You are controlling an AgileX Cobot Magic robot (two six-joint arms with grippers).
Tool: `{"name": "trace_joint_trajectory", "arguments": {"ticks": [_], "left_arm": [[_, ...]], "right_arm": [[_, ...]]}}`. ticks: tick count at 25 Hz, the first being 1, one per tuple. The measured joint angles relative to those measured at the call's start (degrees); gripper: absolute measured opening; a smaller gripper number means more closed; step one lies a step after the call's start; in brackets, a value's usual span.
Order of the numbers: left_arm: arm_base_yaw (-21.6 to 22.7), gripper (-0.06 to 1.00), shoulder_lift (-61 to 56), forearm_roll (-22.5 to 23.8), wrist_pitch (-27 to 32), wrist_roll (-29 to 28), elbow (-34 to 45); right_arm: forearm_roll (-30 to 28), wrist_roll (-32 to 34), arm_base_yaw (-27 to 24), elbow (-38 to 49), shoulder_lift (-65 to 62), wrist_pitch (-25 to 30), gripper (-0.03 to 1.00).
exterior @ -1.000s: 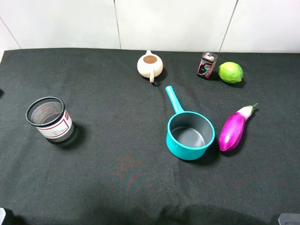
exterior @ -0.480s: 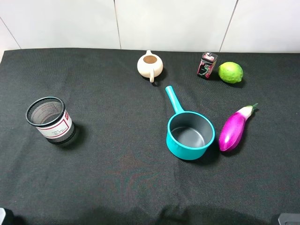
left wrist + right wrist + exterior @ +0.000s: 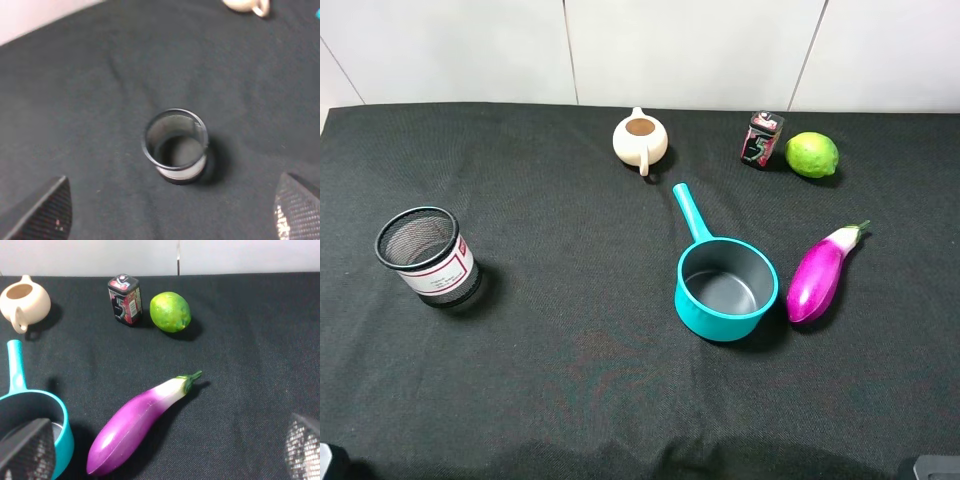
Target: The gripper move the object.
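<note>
The object, a small teal saucepan (image 3: 725, 290) with a dark grey inside, stands right of the cloth's middle, its long handle pointing toward the back. In the right wrist view the saucepan (image 3: 16, 367) shows partly behind one fingertip. My right gripper (image 3: 165, 450) is open, fingertips (image 3: 27, 450) far apart, hovering over the near right side with nothing between them. My left gripper (image 3: 169, 215) is open too, its fingertips (image 3: 42, 210) wide apart above the near left of the cloth. Neither gripper touches the saucepan.
A purple eggplant (image 3: 817, 277) lies just right of the saucepan. At the back stand a cream teapot (image 3: 640, 140), a small tin (image 3: 761, 139) and a lime (image 3: 811, 155). A black mesh cup (image 3: 427, 256) stands at the left. Black cloth (image 3: 570, 380) covers the table.
</note>
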Motion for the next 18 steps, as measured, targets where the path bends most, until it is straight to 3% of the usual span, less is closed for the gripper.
{"name": "trace_joint_trajectory", "arguments": {"ticks": [8, 18], "left_arm": [[9.1, 0.79, -7.2, -0.1, 0.0, -1.6, 3.8], [10.2, 0.79, -17.8, -0.1, -4.8, -8.6, 19.5]], "right_arm": [[0.0, 0.0, 0.0, 0.0, 0.0, 0.0, 0.69], [0.0, 0.0, 0.0, 0.0, 0.0, 0.0, 0.69]]}}
